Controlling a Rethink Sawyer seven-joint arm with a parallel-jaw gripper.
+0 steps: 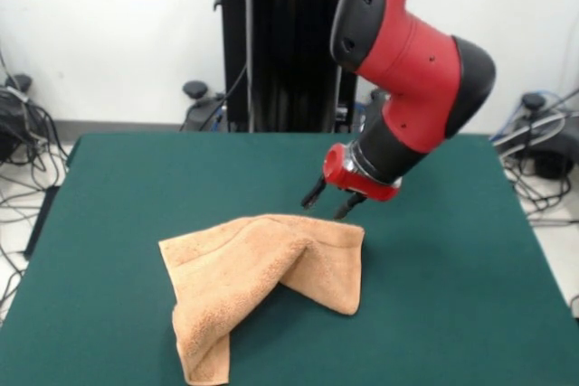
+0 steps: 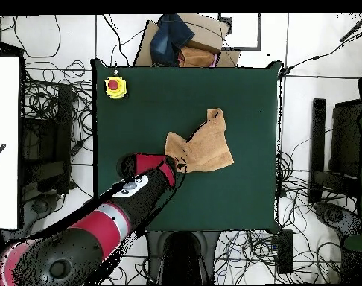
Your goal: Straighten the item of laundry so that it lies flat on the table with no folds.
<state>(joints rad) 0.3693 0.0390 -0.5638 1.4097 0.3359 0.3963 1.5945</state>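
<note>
The peach-orange towel [image 1: 262, 277] lies crumpled on the dark green table [image 1: 452, 296], left of centre. It is folded over itself, with one flap reaching toward the near edge and a thick fold running across it. In the overhead view the towel [image 2: 202, 149] sits near the middle of the table [image 2: 154, 104]. My gripper [image 1: 330, 202] hangs open and empty just above and behind the towel's far right corner, fingers pointing down. From overhead the gripper [image 2: 178, 164] is at the towel's edge nearest the robot's base.
A yellow box with a red button [image 2: 115, 86] stands on a table corner far from the towel. The black pedestal [image 1: 285, 42] rises behind the table. A cardboard box [image 2: 195, 45] and cables lie on the floor around the table.
</note>
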